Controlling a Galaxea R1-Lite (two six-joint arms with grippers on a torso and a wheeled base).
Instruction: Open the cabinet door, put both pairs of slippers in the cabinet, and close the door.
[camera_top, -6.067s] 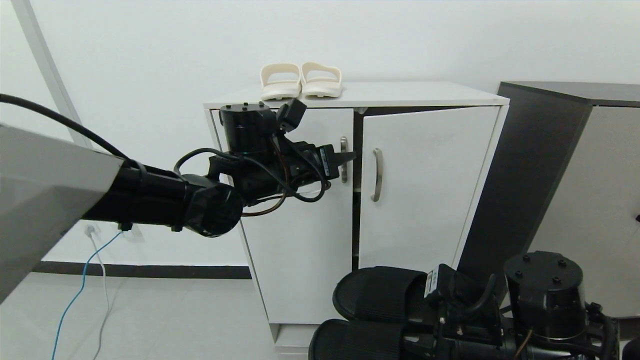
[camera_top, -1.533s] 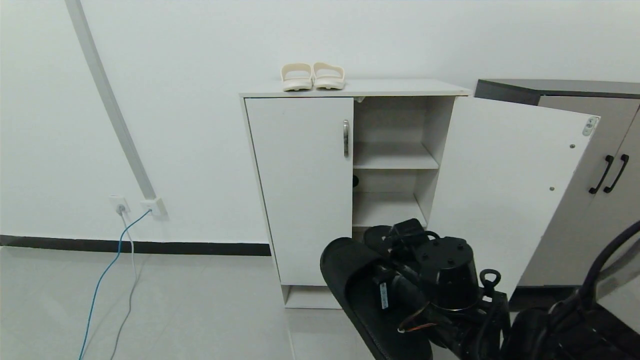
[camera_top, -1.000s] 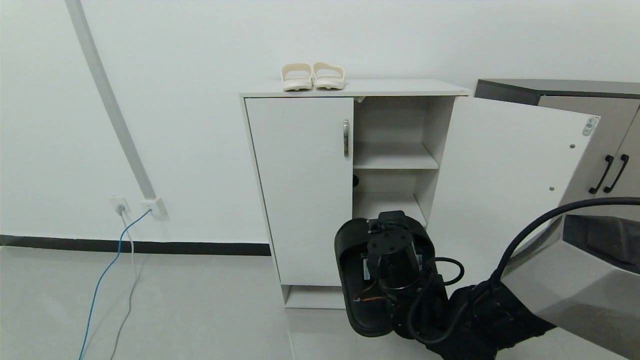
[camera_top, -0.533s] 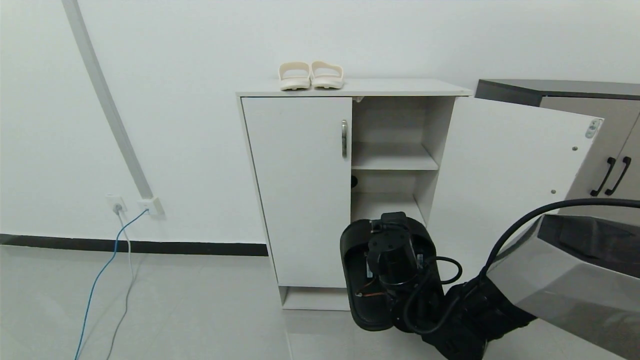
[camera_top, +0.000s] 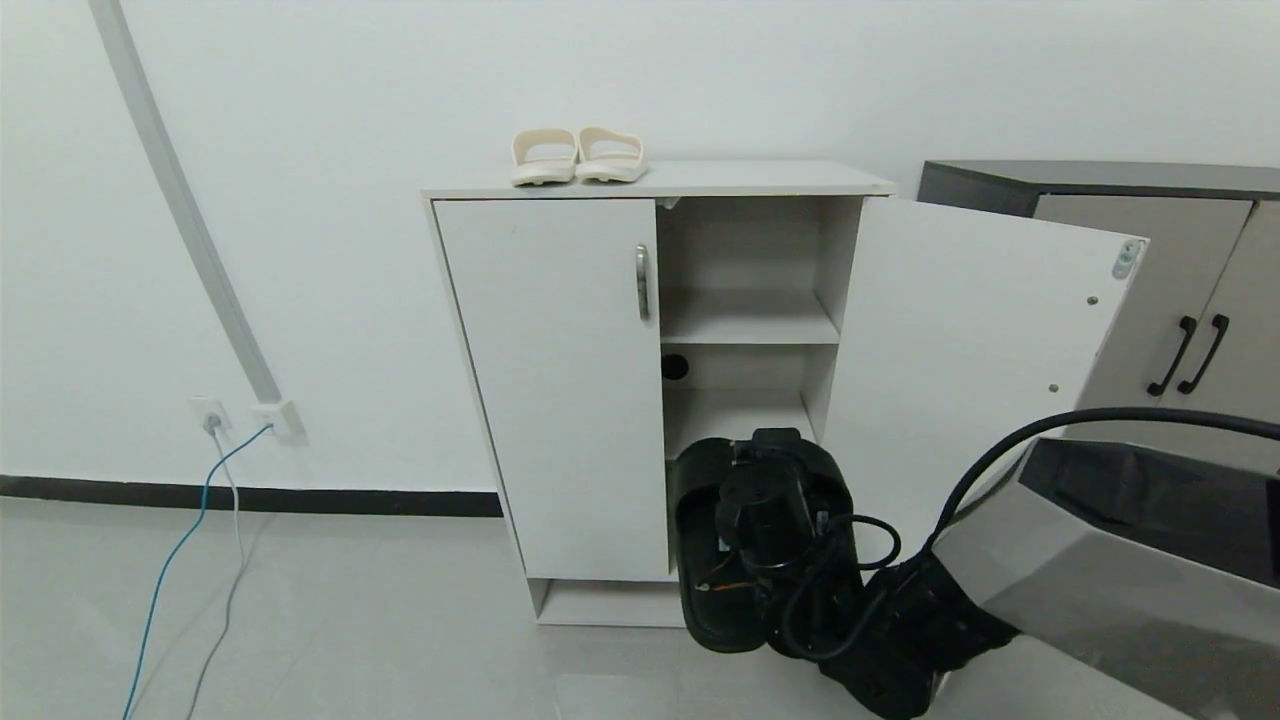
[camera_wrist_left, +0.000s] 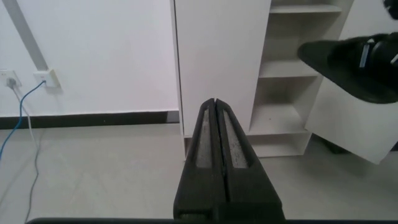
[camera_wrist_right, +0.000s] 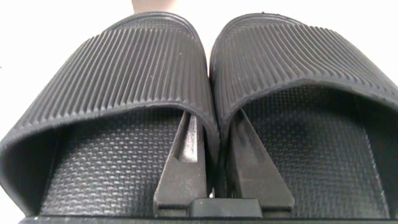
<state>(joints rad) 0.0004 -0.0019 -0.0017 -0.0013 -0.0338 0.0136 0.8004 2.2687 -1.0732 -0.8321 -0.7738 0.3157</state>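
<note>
You are looking at a grey cabinet (camera_top: 1140, 270) standing at the far right against the white wall (camera_top: 330, 300), its two black handles (camera_top: 1190, 355) hanging side by side. On the left, a grey strip (camera_top: 170, 200) is slanting up the wall above two sockets (camera_top: 278, 415). A blue cable (camera_top: 170, 560) and a pale cable (camera_top: 228, 580) are trailing from them, down across the black skirting (camera_top: 380, 500) to the floor (camera_top: 380, 640).
</note>
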